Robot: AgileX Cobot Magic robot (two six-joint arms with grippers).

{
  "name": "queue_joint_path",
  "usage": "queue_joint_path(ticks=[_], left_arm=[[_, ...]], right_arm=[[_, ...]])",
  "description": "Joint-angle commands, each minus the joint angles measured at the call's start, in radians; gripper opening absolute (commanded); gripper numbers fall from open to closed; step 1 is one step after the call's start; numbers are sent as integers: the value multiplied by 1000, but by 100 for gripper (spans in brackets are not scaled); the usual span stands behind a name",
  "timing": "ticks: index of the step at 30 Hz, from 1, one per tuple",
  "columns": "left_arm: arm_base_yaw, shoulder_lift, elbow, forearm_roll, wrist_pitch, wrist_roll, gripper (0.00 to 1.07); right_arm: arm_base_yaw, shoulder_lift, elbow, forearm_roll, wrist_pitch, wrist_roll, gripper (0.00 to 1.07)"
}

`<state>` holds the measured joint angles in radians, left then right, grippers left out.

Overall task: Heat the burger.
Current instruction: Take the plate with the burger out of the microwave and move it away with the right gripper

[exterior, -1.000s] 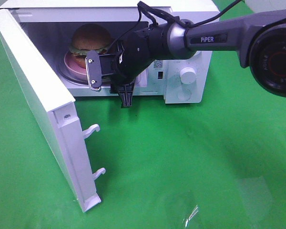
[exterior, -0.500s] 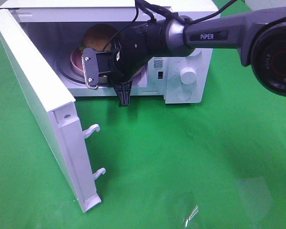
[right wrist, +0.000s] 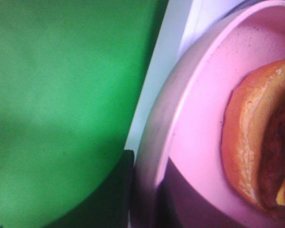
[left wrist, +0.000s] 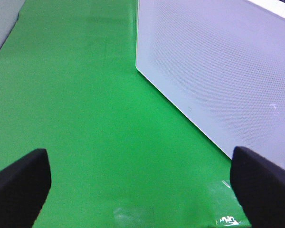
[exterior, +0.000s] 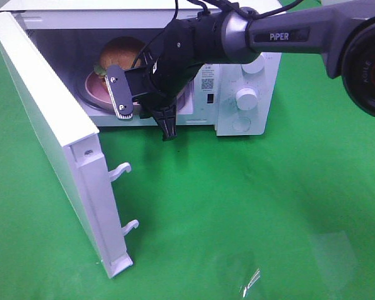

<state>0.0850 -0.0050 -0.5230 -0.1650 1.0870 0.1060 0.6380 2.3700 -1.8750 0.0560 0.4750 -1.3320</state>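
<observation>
The burger (exterior: 120,50), a tan domed bun over green lettuce, sits on a round pink plate (exterior: 92,87) inside the open microwave (exterior: 240,122). My right gripper (exterior: 140,107) reaches into the opening at the plate's front rim. The right wrist view shows the plate's rim (right wrist: 180,118) very close, the burger (right wrist: 256,142) on it, and one dark finger (right wrist: 126,190) against the rim; the jaws look shut on it. My left gripper (left wrist: 142,199) is open over green cloth, its fingertips (left wrist: 19,185) far apart, facing the door's outer face (left wrist: 218,71).
The microwave door (exterior: 50,125) stands swung wide to the left, with two latch hooks (exterior: 122,170) on its edge. The control panel with a white knob (exterior: 245,98) is to the right of the opening. Green cloth (exterior: 250,219) covers the table in front.
The right gripper's jaws closed at the plate's rim. The plate and burger shifted a little right, then back left. The left arm stayed still.
</observation>
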Motion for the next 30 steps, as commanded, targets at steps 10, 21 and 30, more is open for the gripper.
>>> queue_joint_path(ticks=[10,21,30], left_arm=[[1,-6,4,-5,-14,2,94],[1,-6,4,-5,-14,2,94],[1,-6,4,-5,-14,2,94]], right_arm=[[17,-134,132,7,-5,-97,0],[17,-230,287,-46,-124,-98,0],[17,-301,420,-68,-251,-91,0]])
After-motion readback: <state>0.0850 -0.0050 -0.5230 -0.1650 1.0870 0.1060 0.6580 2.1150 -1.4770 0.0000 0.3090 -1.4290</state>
